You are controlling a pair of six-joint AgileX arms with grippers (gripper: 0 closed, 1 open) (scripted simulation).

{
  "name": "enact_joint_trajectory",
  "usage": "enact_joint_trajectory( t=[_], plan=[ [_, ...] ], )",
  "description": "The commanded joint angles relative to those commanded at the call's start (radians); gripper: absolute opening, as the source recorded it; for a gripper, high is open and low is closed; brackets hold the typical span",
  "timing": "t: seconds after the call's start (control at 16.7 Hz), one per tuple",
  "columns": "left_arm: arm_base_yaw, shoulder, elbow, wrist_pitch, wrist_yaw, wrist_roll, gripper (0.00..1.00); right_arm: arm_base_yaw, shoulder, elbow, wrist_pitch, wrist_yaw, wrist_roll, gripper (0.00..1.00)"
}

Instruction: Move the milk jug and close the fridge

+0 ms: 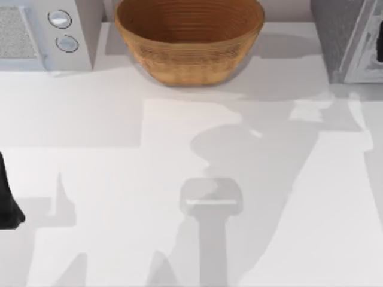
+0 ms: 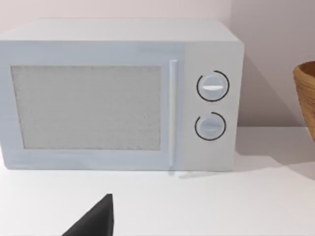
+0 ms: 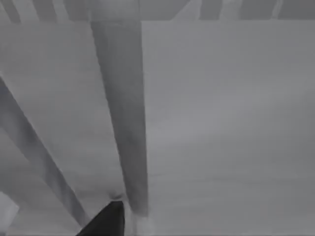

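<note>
Facing the unlabelled microwave [image 2: 120,96] beside the basket [image 1: 189,37], left gripper [image 2: 93,221] state unclear.

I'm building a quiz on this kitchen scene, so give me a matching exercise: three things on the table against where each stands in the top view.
Things:
1. microwave
2. woven basket
3. fridge

Places, top view:
A. far edge, middle
B. far right corner
C. far left corner

Pairs: 1-C, 2-A, 3-B.

The left wrist view faces the microwave's mesh window and two round knobs, with the basket's rim beside it.
</note>
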Motion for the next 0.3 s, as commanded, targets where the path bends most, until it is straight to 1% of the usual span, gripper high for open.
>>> enact_joint_trajectory(
  t=[0.18,0.3],
  plan=[
    [0.0,0.0,0.0,0.0,0.0,0.0,1.0,-0.002,0.087,0.094,-0.027,0.003,0.004,1.0],
    [0.0,0.0,0.0,0.0,0.0,0.0,1.0,-0.003,0.108,0.116,-0.038,0.005,0.005,1.0]
  ],
)
